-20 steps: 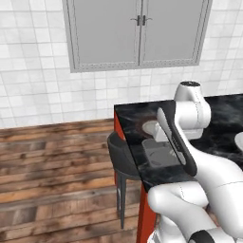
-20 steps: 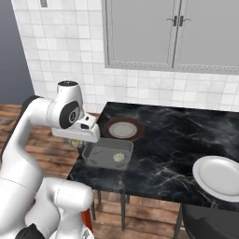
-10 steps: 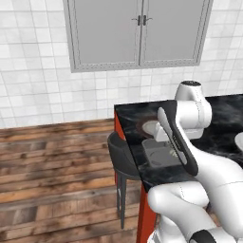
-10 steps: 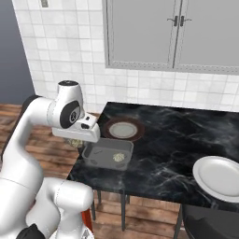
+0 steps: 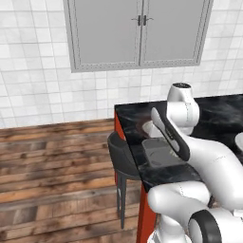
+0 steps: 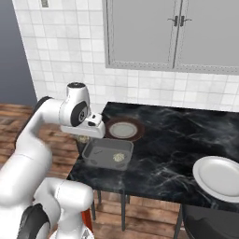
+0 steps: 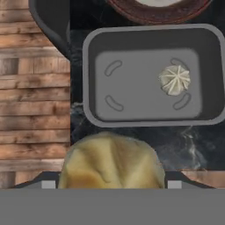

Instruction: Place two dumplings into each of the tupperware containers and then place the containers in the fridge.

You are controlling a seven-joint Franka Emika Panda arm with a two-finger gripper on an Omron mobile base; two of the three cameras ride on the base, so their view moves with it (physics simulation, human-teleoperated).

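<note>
Left of the pincer [image 6: 84, 138] the black marble tabletop [image 6: 172, 140] ends in a straight edge, and past it lies open wooden floor [image 5: 52, 161] with a dark stool [image 5: 121, 156] tucked against the tabletop's side. The pincer hangs over that left edge, closed on a dumpling [image 7: 111, 161] that bulges large and pale yellow between its tips in the hand view.

Just ahead of the pincer, near the tabletop edge, sits the darker grey tupperware container [image 7: 149, 74], open and shallow. One pleated dumpling in the container [image 7: 175, 80] lies toward its right end; the rest of its floor is bare, so the held dumpling is apart from the tray, short of its near rim.

Just beyond the container, almost touching its far rim, is a brown-rimmed plate [image 6: 122, 130] with a pale centre. Well to the right of the pincer, across a broad bare stretch of marble, a white round plate [image 6: 220, 177] rests near the tabletop's front edge.
</note>
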